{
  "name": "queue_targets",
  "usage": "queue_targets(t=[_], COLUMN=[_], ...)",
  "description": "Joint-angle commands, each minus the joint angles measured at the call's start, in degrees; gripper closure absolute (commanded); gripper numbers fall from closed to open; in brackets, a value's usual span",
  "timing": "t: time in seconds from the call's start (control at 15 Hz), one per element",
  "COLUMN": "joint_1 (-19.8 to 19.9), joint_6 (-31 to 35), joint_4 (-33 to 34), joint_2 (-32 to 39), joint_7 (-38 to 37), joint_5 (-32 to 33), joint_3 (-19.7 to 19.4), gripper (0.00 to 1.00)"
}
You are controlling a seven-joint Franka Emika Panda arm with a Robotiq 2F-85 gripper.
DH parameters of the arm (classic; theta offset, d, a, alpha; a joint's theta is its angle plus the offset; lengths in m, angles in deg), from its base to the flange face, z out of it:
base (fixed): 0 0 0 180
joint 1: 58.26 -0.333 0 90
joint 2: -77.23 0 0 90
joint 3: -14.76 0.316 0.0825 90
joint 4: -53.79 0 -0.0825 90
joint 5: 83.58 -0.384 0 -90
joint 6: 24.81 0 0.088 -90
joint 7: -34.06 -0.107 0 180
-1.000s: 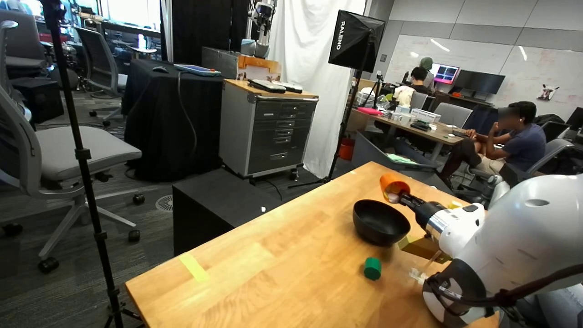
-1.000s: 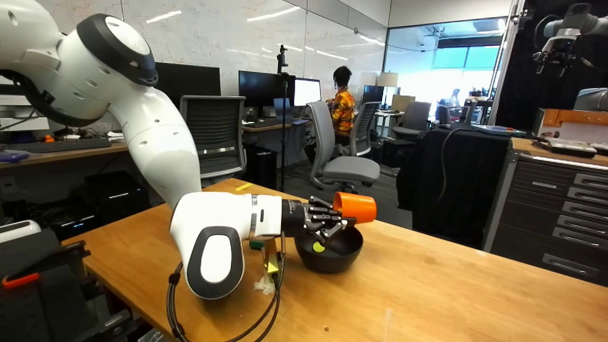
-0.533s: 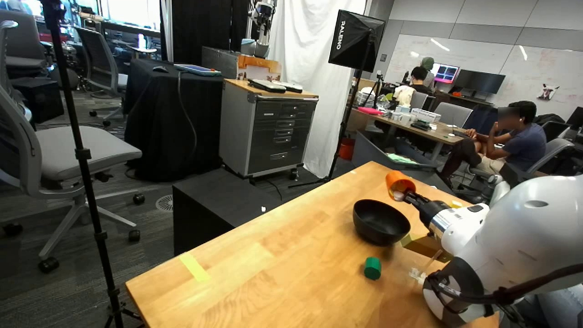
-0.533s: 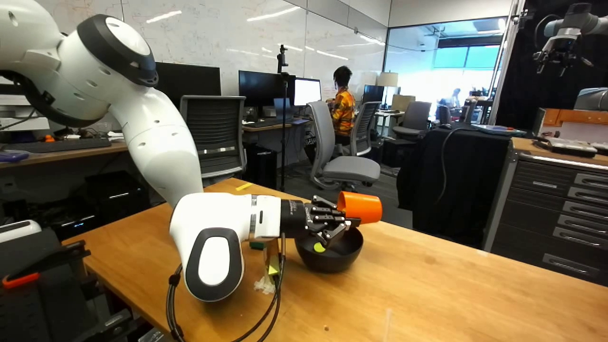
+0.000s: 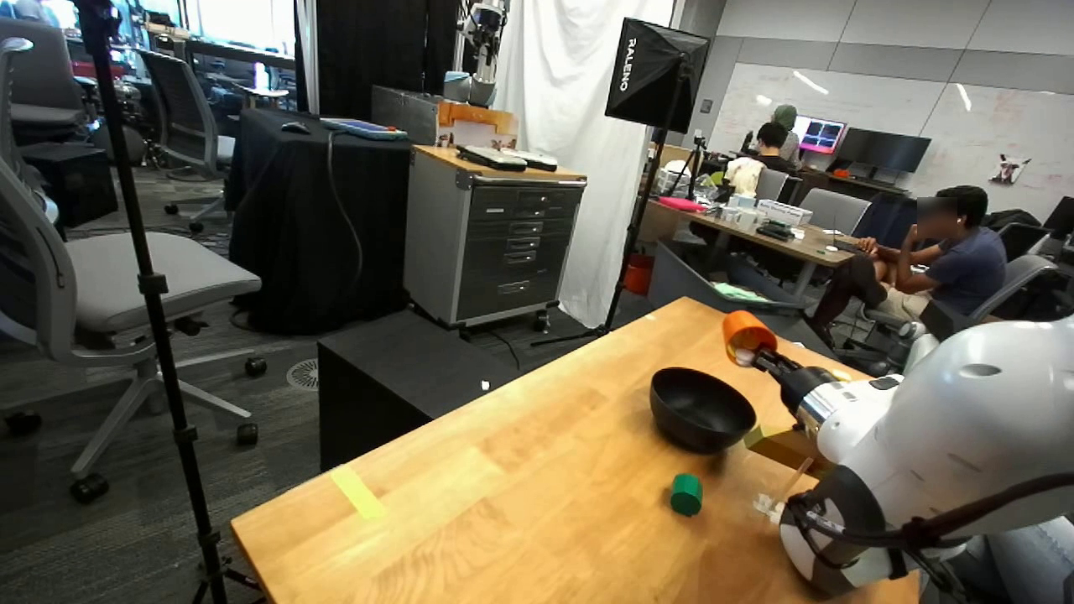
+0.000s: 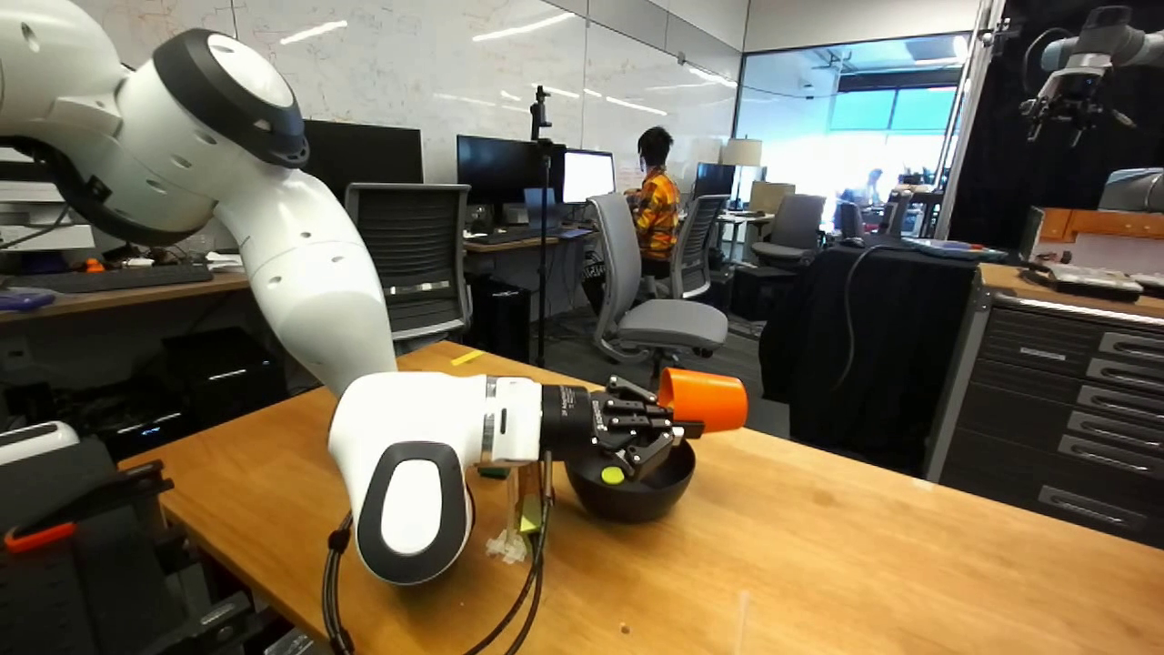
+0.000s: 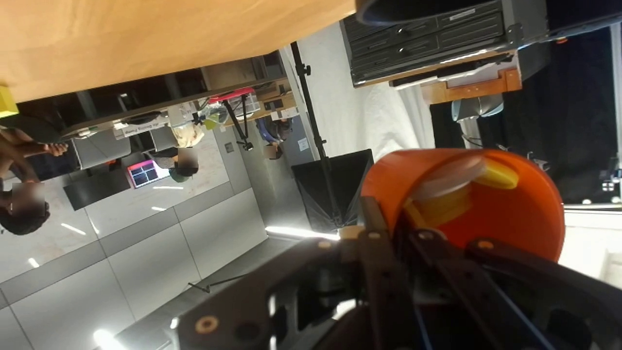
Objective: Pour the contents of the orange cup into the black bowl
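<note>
My gripper (image 5: 762,359) is shut on the rim wall of the orange cup (image 5: 742,329), also seen in an exterior view (image 6: 707,400). The cup lies tipped on its side in the air, its mouth facing the gripper. In the wrist view, one finger is outside the cup (image 7: 515,228) and one inside. The contents, whitish (image 7: 449,180) and yellow pieces, are inside the cup. The black bowl (image 5: 703,411) stands upright on the table; the cup is up and off to one side of it. A yellow-green round spot shows at the bowl (image 6: 637,505); I cannot tell if it is inside.
A small green block (image 5: 686,494) stands on the wooden table (image 5: 520,470) near the bowl. A yellowish box (image 5: 784,445) is under the arm beside the bowl. Clear tape (image 6: 507,547) and cables lie near the wrist. The table's far edge is close beyond the cup.
My gripper and the tipped cup have moved steadily to the right in both exterior views, away from the bowl in one of them. The bowl and green block have not moved.
</note>
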Motion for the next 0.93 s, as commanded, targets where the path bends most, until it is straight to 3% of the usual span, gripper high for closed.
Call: queue_targets(t=[0.0,0.27,0.87], joint_1=[0.3,-0.1,-1.1], joint_6=[2.3,2.1,1.5], joint_4=[2.5,3.8,5.5], joint_2=[3.0,4.5,1.3], joint_7=[0.8,2.3,13.0], joint_5=[-2.9,-5.1,-8.9], joint_3=[-1.2,-1.5,-1.7], gripper=[0.99,0.99,0.99])
